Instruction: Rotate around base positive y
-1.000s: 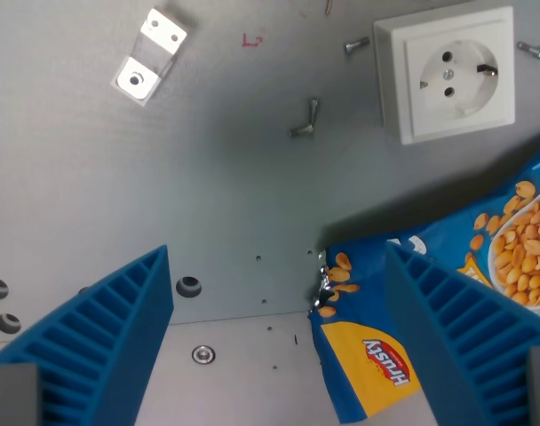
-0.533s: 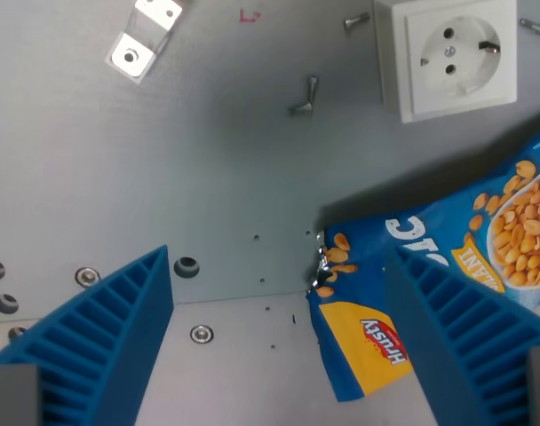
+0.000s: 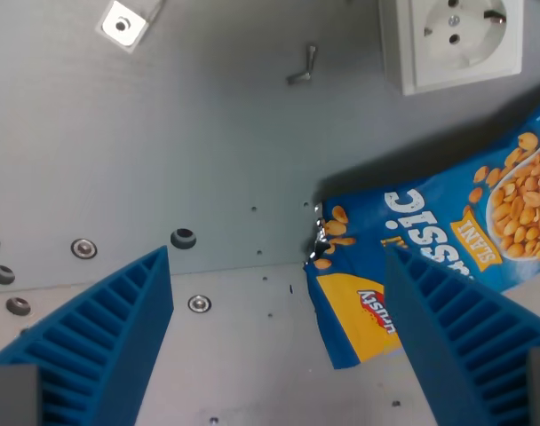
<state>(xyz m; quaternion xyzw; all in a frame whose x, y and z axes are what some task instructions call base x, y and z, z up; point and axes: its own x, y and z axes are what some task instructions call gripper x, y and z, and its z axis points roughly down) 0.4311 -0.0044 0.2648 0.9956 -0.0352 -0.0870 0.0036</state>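
Observation:
My gripper (image 3: 279, 342) hangs open over a grey metal table (image 3: 208, 151), its two blue ribbed fingers (image 3: 97, 342) standing wide apart at the bottom of the wrist view with nothing between them. A blue peanut bag (image 3: 430, 240) lies flat on the wrist view's right; its torn corner reaches toward the middle, and the right finger covers part of it. Neither finger touches the bag as far as I can see.
A white wall socket (image 3: 452, 35) sits at the top right. A small metal bracket (image 3: 119, 22) lies at the top left, a loose screw (image 3: 303, 69) near the top middle. Bolt heads and holes (image 3: 183, 237) line a plate seam at lower left.
The whole scene has slid upward in the picture, so the camera has moved; more of the bag and the lower plate shows now. The fingers stay equally far apart.

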